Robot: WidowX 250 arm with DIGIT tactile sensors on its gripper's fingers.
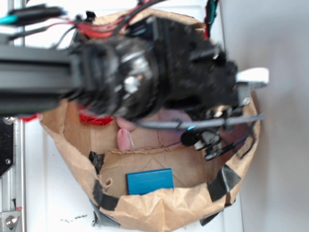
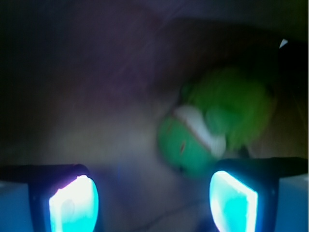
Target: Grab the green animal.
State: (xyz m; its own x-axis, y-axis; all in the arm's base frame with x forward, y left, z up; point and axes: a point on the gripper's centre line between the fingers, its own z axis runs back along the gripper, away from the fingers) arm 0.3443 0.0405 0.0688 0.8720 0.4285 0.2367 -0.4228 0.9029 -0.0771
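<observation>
– What's in that paper bag point(image 1: 159, 212), can you count?

– From the outside view, one pale pink plush point(image 1: 126, 137) poking out under the arm, one red thing point(image 1: 94, 118) on the left by the bag wall, and one blue flat block point(image 1: 150, 181) on the near floor of the bag. The black arm point(image 1: 145, 72) hides most of the far half.

– And the green animal?

– Only the wrist view shows it: one lime-green plush point(image 2: 217, 125), round head toward the near side, a white band across it, fuzzy body behind. It sits right of centre, its head just beside the right finger point(image 2: 234, 200).

– The gripper point(image 2: 154, 203)?

– Two glowing fingers, set well apart, nothing between them. The toy lies off toward the right one, not centred in the gap.

– Any room to move?

– Tight. The crumpled rim, patched with black tape point(image 1: 104, 198), rings the arm all round. The left of the wrist view is dim and blurred, so I can't tell what's there
</observation>
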